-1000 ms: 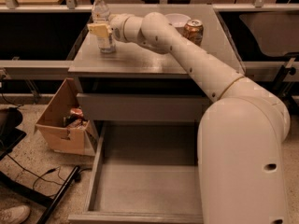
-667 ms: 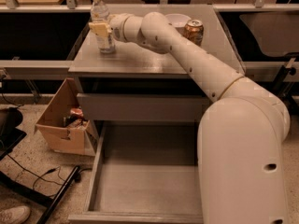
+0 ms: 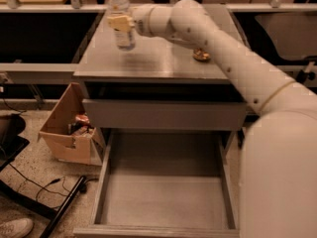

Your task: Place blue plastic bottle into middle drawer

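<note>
The blue plastic bottle (image 3: 121,14), clear with a whitish label, is upright over the left part of the grey cabinet top (image 3: 153,61). Its base looks slightly above the surface. My gripper (image 3: 121,23) is shut on the bottle around its middle, with one cream finger (image 3: 119,22) showing across the label. My white arm reaches in from the right. The middle drawer (image 3: 163,192) is pulled out wide open below, with a flat grey floor and nothing in it.
A gold-brown drink can (image 3: 200,55) stands on the cabinet top, mostly hidden behind my arm. A closed drawer front (image 3: 163,114) sits above the open one. A cardboard box (image 3: 69,130) with items stands on the floor to the left, beside cables and a shoe (image 3: 15,227).
The bottle, held in my gripper, has moved up and a little to the right over the cabinet top. My arm now covers most of the can.
</note>
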Motion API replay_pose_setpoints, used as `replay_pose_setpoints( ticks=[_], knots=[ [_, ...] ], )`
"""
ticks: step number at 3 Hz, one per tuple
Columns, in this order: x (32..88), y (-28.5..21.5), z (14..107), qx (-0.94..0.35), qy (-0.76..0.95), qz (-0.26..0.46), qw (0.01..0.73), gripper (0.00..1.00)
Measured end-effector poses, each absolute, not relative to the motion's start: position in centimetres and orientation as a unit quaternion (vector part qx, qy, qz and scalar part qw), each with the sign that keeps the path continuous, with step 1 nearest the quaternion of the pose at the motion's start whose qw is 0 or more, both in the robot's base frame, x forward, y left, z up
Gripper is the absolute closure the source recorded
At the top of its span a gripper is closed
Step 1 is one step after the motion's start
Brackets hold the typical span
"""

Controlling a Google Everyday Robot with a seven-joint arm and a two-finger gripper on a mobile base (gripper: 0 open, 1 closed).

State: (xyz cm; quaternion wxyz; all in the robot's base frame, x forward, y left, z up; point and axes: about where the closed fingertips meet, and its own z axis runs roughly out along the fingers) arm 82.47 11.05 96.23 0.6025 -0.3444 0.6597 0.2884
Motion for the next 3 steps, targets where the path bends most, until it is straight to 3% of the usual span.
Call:
replay_pose_setpoints(
  ticks=[1,2,3],
  knots=[
    [77.2,4.9,100.7,-0.356,0.670,0.241,0.606,1.00],
    [71.3,0.6,100.2,-0.388,0.716,0.169,0.555,1.00],
    [65.2,-4.9,97.0,-0.407,0.787,0.084,0.456,1.00]
  ],
)
